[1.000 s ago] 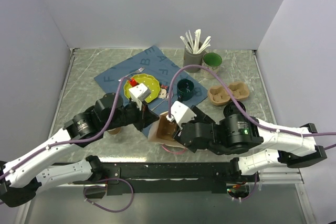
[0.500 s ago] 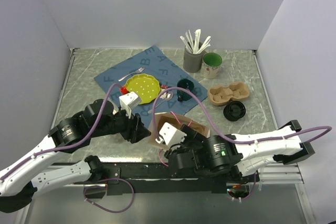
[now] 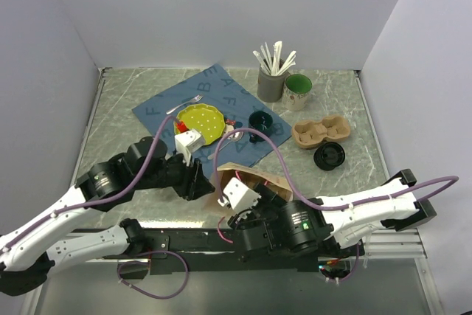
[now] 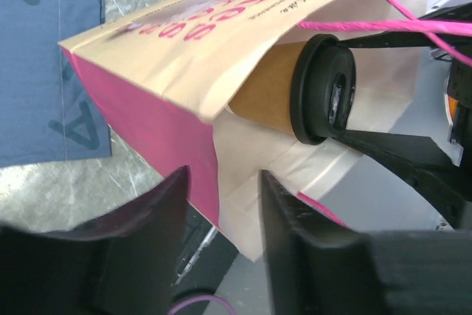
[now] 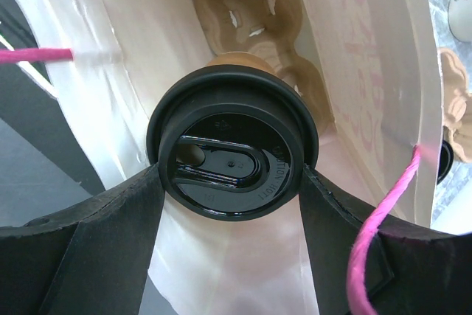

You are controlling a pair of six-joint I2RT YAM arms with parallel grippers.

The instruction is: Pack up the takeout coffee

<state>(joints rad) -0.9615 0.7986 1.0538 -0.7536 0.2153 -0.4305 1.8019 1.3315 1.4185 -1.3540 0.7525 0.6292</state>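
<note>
Marbled tabletop (image 3: 118, 108) looks slick, so with your right gripper (image 5: 230, 175) clamped on the takeout coffee (image 5: 232, 156) at its lid, partway inside the tipped paper bag (image 4: 169, 57), and your left gripper (image 4: 223, 182) just parted around the bag's edge, I'd worry the unheld bag slides or the lid pops off.

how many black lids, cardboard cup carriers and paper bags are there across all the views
black lids: 2, one on the takeout coffee, plus a loose lid
cardboard cup carriers: 2, a bagged carrier and a table carrier
paper bags: 1, the paper bag
total: 5
</note>
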